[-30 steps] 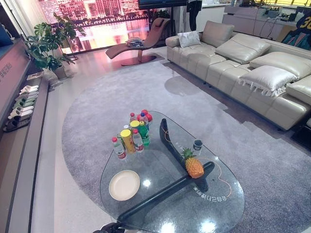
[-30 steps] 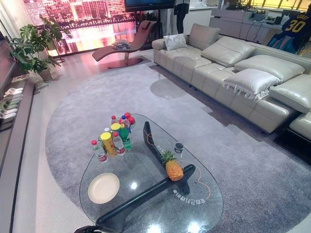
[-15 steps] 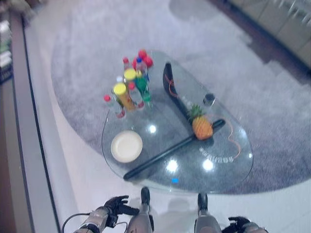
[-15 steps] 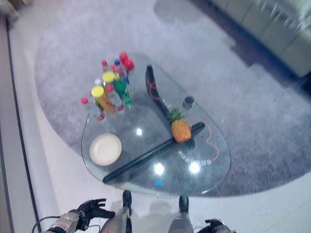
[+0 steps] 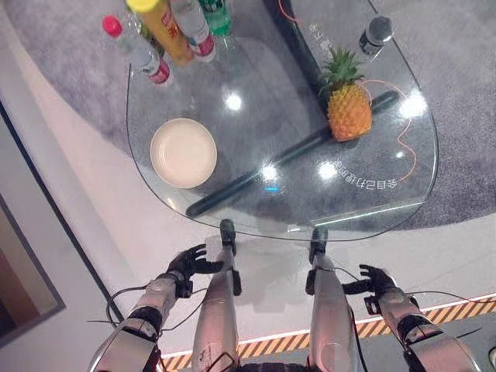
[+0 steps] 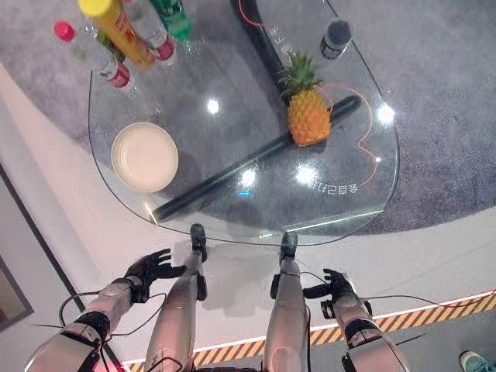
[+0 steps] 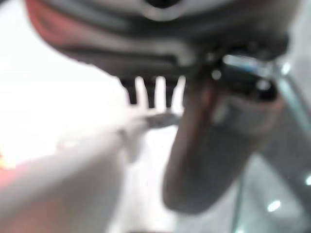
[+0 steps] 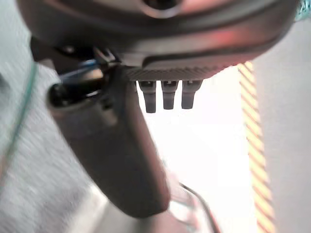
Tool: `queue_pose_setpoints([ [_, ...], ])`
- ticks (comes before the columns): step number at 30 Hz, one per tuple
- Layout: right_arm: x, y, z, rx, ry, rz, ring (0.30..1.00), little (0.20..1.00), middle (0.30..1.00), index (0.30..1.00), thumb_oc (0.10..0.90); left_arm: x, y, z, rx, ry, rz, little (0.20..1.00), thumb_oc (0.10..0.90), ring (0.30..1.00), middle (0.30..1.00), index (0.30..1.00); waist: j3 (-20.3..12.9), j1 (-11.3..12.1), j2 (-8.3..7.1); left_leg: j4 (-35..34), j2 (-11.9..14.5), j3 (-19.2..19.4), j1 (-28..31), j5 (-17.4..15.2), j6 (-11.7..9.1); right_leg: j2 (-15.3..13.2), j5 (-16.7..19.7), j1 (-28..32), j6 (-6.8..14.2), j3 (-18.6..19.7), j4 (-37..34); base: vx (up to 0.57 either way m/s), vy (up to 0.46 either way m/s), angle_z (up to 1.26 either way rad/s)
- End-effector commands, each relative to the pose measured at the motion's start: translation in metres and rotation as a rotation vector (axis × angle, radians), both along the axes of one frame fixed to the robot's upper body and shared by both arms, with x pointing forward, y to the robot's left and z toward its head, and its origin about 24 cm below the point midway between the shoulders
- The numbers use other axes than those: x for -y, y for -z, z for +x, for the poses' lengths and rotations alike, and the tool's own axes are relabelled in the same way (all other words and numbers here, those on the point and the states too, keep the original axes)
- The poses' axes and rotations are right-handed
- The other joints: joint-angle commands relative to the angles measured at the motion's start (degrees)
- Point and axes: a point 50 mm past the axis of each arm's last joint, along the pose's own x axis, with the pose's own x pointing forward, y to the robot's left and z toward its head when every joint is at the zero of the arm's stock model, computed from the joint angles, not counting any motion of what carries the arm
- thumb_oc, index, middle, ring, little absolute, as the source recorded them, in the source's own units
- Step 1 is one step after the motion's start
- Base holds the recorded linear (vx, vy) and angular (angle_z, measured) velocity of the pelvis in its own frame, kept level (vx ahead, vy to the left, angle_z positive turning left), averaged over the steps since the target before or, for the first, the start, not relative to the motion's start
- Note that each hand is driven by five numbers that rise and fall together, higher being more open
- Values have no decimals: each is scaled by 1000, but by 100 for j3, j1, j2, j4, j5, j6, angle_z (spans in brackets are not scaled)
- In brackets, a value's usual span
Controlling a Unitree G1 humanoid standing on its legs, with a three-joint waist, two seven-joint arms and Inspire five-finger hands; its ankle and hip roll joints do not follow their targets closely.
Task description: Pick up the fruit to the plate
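An orange-gold pineapple (image 5: 348, 111) with a green crown stands upper right on the glass table (image 5: 232, 209); a cream plate (image 5: 183, 153) lies left. Left hand (image 5: 190, 262) and right hand (image 5: 377, 280) hang low, fingers apart, empty.

Orange pineapple (image 5: 349, 113), cream plate (image 5: 183, 153), yellow-lidded can (image 5: 161, 27), grey rug (image 5: 457, 108).

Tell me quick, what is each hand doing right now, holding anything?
Left hand: open, fingers spread, holding nothing, low beside the table.
Right hand: open, fingers relaxed, holding nothing.
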Motion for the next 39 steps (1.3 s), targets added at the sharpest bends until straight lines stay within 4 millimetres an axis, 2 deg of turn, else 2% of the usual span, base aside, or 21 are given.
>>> queue_pose_setpoints([
  [1, 10, -8, -2, 134, 142, -10, 900, 900, 900, 900, 800, -26, -12, 1, 83, -151, 29, 900, 800, 900, 900, 900, -35, 51, -165, 1272, -336, -171, -880, -530, 125, 424, 718, -660, -374, -190, -82, -31, -50, 12],
  [7, 6, -27, 19, 238, 145, -26, 900, 900, 900, 900, 800, -32, -32, 16, 165, -189, 50, 900, 800, 900, 900, 900, -35, 44, -180, 1750, -275, -245, -1350, -716, 146, 461, 551, -1114, -457, -104, 379, -11, -42, 5],
  [10, 5, -32, 23, 260, 146, -31, 900, 900, 900, 900, 800, -33, -33, 17, 174, -196, 53, 900, 800, 900, 900, 900, -35, 43, -190, 1874, -267, -275, -1475, -766, 143, 479, 517, -1228, -482, -80, 489, 0, -10, 0],
  [32, 19, -43, 26, 316, 171, -68, 900, 900, 900, 900, 800, -42, -24, 6, 132, -221, 111, 900, 800, 900, 900, 900, -35, 62, -225, 1895, -404, -348, -1603, -821, 100, 530, 592, -1271, -502, -99, 237, 5, 0, 0],
  [34, 27, -47, 26, 329, 220, -69, 900, 900, 900, 900, 800, -43, -23, 5, 127, -208, 121, 900, 800, 900, 900, 900, -35, 74, -229, 1883, -398, -337, -1571, -822, 97, 517, 590, -1231, -506, -120, 214, 0, 0, 0],
  [39, 65, -62, 14, 375, 417, -100, 900, 900, 900, 900, 800, -49, -22, 1, 116, -188, 140, 900, 800, 900, 900, 900, -35, 102, -266, 1902, -367, -330, -1543, -853, 95, 501, 624, -1175, -490, -138, 192, 7, -8, 0],
])
